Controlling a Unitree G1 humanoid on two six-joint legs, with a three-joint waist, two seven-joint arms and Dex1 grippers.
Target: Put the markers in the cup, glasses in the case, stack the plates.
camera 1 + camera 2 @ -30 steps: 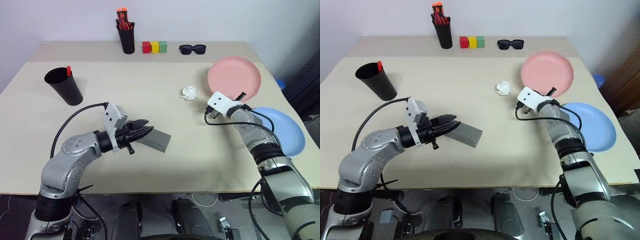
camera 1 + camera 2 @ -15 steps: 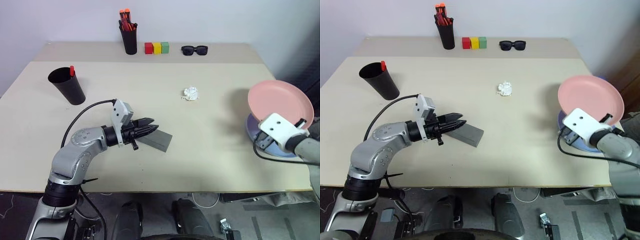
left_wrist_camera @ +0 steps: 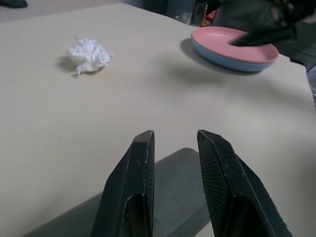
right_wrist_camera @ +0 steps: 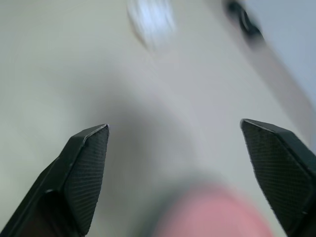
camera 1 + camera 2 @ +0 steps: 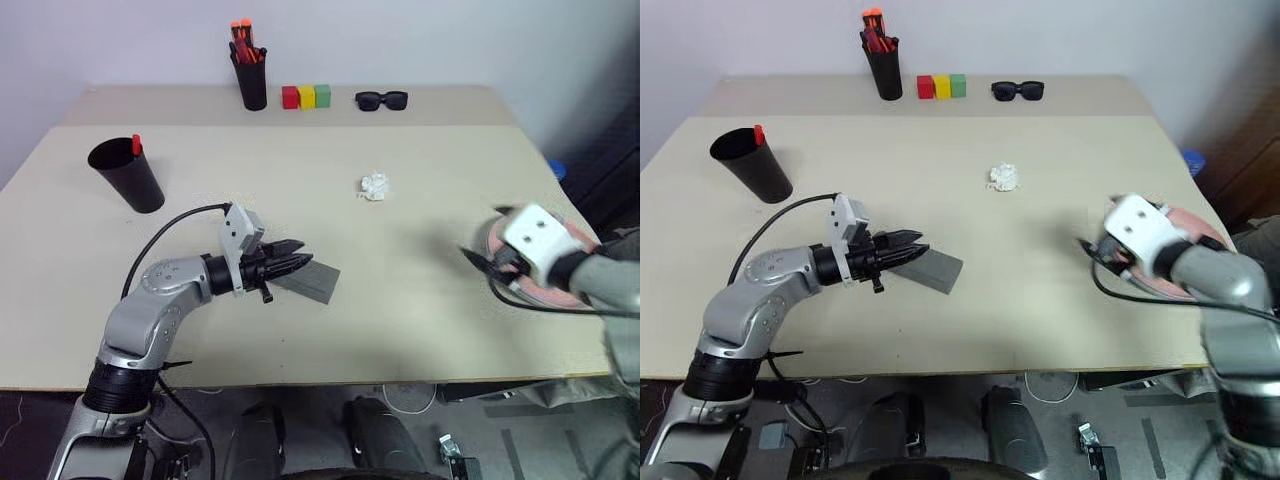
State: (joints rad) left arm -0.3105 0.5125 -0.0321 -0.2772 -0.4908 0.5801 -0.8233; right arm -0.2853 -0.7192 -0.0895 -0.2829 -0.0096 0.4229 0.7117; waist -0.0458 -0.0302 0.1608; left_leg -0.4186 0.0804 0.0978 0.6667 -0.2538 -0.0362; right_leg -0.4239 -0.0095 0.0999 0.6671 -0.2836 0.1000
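A: Where are the plates?

B: The pink plate (image 3: 232, 43) lies on the blue plate (image 3: 223, 58) at the table's (image 5: 420, 300) right edge, by my right pincer (image 4: 180, 173). That one is released, fingers spread wide with nothing between them, just above the pink plate's rim.

A: And your left one?

B: My left pincer (image 3: 174, 143) points level over the grey case (image 5: 305, 279), lying closed near the front of the table. Its fingers stand a little apart, one on each side above the lid; they grasp nothing that I can see.

A: The cup?

B: The cup (image 5: 128, 174) stands at the left, a red-tipped marker (image 5: 137, 144) poking out of it.

A: Anything else?

B: A crumpled tissue (image 5: 375, 186) at mid-table. At the back, a pen holder (image 5: 248, 76), three coloured blocks (image 5: 306, 96) and black sunglasses (image 5: 382, 99).
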